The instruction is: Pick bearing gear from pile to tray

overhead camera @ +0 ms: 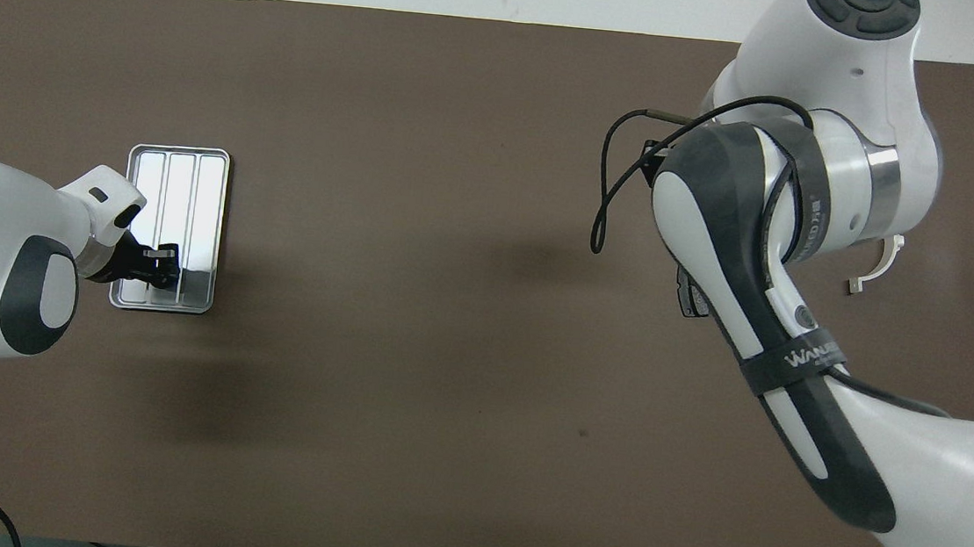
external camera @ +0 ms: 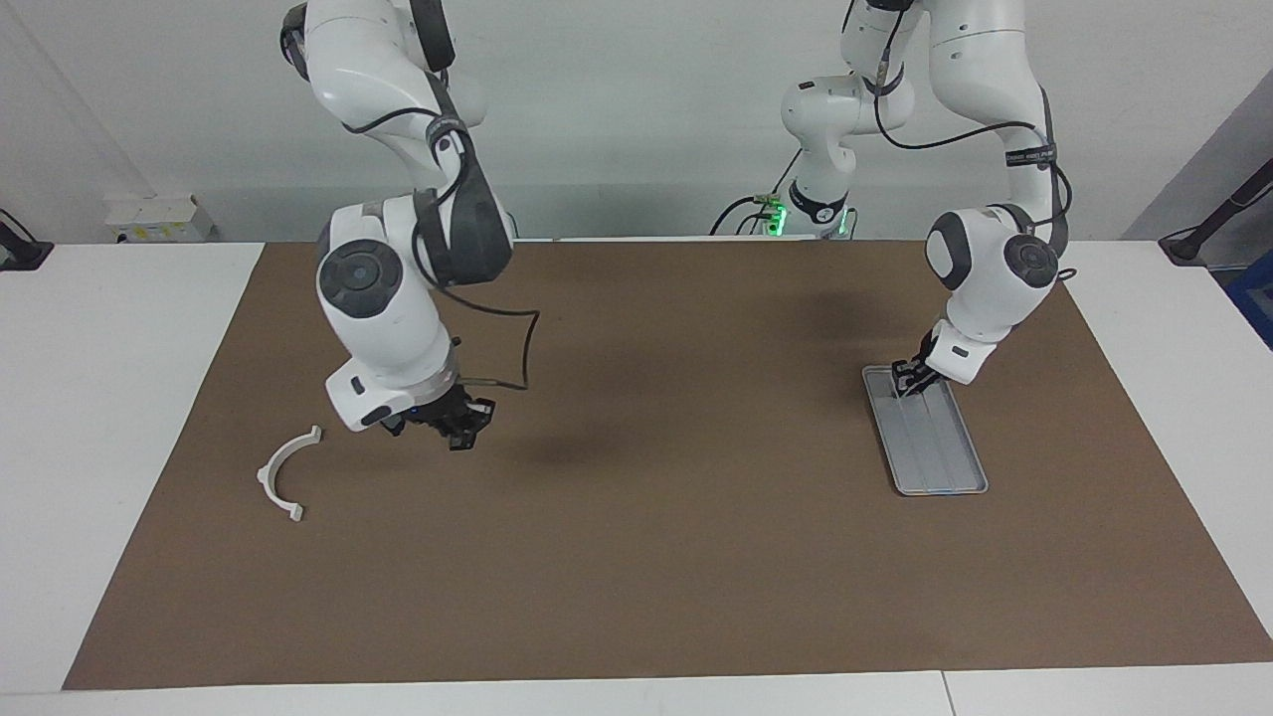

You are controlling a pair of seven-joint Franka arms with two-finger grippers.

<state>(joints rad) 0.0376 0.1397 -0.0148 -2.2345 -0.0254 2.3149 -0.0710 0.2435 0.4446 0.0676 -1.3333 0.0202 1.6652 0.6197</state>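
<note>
Start at the end of the tray (external camera: 940, 452) nearer to the robots, toward the left arm's end of the brown mat (external camera: 696, 577). Here you find the left gripper (external camera: 907, 381) low over the tray's ridged floor. You cannot tell whether it is released or clenched. Next, toward the right arm's end, you see the right gripper (external camera: 459, 432) raised beyond a dark pad-shaped plate (overhead camera: 689, 296), of which only an edge shows under the arm. This gripper is clenched, and you cannot tell whether anything is in it. A little farther out, the white half-ring (external camera: 281, 473) of the pile lies flat on the mat, apart from both grippers.
</note>
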